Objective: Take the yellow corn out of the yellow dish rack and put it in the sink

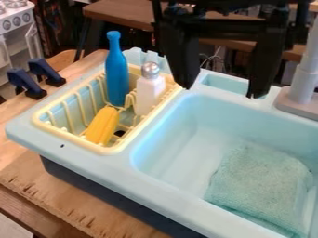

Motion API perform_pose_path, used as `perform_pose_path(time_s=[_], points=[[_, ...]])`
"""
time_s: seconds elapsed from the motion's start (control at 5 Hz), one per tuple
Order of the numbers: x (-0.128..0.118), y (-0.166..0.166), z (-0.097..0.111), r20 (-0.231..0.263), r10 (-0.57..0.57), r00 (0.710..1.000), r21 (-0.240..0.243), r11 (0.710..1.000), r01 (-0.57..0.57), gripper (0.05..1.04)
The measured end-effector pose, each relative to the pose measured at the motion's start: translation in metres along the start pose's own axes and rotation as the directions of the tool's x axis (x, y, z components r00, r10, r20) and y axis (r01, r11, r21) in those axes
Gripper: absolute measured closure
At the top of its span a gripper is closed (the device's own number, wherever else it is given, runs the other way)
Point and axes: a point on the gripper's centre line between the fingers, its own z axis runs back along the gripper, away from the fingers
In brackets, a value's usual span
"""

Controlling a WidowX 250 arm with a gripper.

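gripper (221, 92) released, its two black fingers spread wide apart and holding nothing, over the far part of the light blue sink basin (180, 153). closest to it on the left is the white shaker (148, 94) with a silver top, upright in the yellow rack (68, 139). the blue bottle (116, 76) (taller than the shaker, with a narrow neck) stands upright just to the left. a yellow corn cob (103, 124) leans in the near part of the rack. at the right, a folded blue-green cloth (258, 186) lies in the near part of the basin, and a grey faucet (303, 86) stands at the far right edge. two dark blue clamps (25, 82) are at the far left on the wooden table (62, 195).
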Motion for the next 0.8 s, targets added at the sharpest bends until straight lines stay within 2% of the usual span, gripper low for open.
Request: perform_pose_path(time_s=[0.2, 0.4, 0.8], points=[[-0.001, 0.001, -0.006, -0.017, -0.001, 1.000, 0.013, 1.000, 0.001, 0.083], [0.005, 0.008, -0.006, 0.000, -0.006, 1.000, 0.025, 1.000, 0.006, 0.083], [0.008, 0.067, -0.004, 0.021, 0.100, 0.995, 0.074, 0.992, -0.102, 0.083]])
